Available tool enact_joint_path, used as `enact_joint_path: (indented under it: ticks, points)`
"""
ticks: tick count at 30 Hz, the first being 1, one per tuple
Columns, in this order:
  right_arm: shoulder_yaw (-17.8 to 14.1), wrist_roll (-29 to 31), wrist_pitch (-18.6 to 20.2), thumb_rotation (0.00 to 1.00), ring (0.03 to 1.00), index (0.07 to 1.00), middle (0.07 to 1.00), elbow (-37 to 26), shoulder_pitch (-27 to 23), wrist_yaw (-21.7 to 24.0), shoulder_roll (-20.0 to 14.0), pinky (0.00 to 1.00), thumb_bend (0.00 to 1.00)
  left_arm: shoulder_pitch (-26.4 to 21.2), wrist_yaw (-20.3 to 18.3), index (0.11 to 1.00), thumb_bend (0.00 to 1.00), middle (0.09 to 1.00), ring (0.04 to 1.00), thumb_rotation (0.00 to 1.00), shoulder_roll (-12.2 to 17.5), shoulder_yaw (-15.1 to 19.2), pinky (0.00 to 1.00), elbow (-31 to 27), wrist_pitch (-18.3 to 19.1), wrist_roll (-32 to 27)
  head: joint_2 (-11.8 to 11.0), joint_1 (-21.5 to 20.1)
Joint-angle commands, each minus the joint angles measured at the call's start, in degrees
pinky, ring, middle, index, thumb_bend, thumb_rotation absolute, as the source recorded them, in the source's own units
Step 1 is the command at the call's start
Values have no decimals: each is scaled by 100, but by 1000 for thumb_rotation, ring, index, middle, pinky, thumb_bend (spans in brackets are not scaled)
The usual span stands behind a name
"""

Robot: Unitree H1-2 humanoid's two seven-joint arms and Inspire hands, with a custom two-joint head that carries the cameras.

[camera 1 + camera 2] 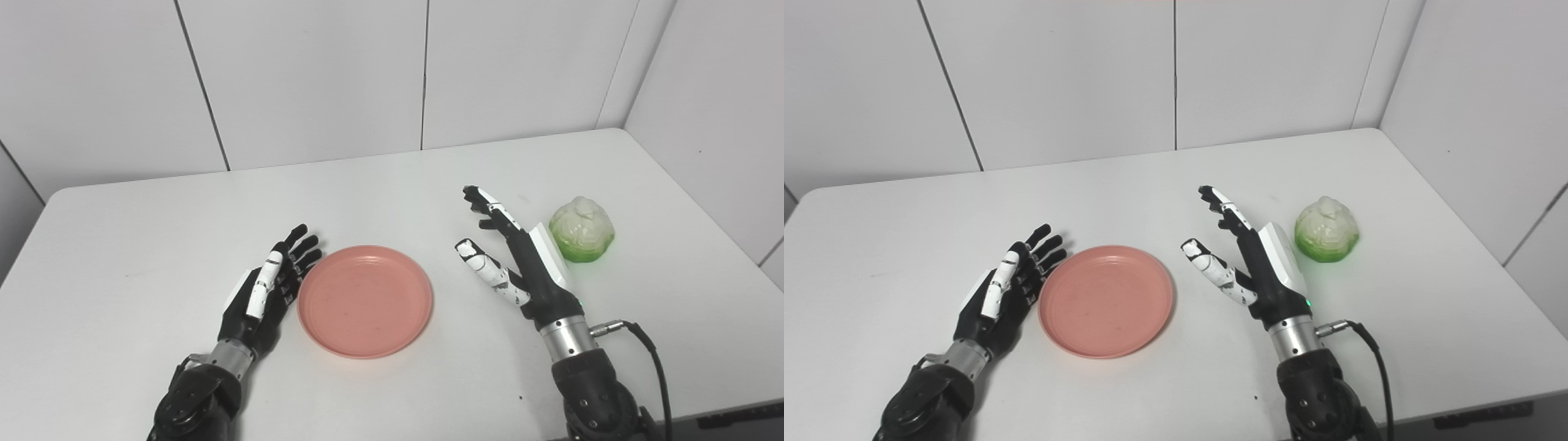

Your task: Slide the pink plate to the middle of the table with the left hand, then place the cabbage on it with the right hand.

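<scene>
Plate (365, 301) left of cabbage (581, 229)

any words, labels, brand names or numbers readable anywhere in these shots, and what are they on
None: no readable text appears in either view.
Round pink plastic plate: plain, only faint scuff marks.
Pale green and white cabbage: no sticker or label.
Black and white left hand and right hand: no lettering visible; the right wrist carries only a small green light.
White table and wall panels: blank.

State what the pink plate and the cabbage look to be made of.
Pink plate: probably matte plastic, given its even colour, dull sheen and faint scuffs. Cabbage: likely a moulded plastic or rubber toy, with a glossy, waxy surface and blurred leaf detail.
</scene>
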Motion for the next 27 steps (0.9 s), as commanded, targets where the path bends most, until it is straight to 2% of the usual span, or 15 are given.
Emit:
enact_joint_path:
  ticks: [1,4,8,9,11,15,21,27]
  points:
    - [-56,-323,167,1000,853,878,877,-263,-265,-147,-45,791,687,19,-26,918,461,928,918,1000,109,42,921,266,47,91,-48,-116]
    - [-130,-677,323,999,851,885,886,-331,-389,-199,-100,771,757,1,-105,911,461,920,912,1000,155,98,914,472,-62,38,-91,-285]
    - [-280,-770,350,924,864,905,903,-315,-524,-256,-188,785,830,-56,-251,907,456,915,908,1000,207,187,911,787,-268,-3,-148,-482]
    - [-324,-792,336,863,861,908,905,-301,-550,-283,-228,780,867,-73,-288,908,461,915,907,1000,216,206,908,857,-321,-9,-148,-482]
    - [-457,-775,343,805,867,915,911,-272,-611,-328,-314,784,907,-107,-363,907,464,912,902,998,235,247,901,976,-411,-34,-156,-522]
    - [-662,-981,476,723,879,921,924,-197,-708,-330,-549,778,975,-153,-476,900,475,905,896,975,254,324,896,1143,-453,-95,-181,-610]
    - [-839,-1295,701,672,890,924,934,-28,-792,-500,-743,790,1000,-203,-577,905,490,912,904,987,320,368,905,1366,-607,-114,-201,-783]
    - [-1015,-1482,996,658,912,972,972,43,-829,-559,-875,790,1000,-254,-689,904,482,911,902,991,370,422,896,1513,-682,-156,-205,-859]
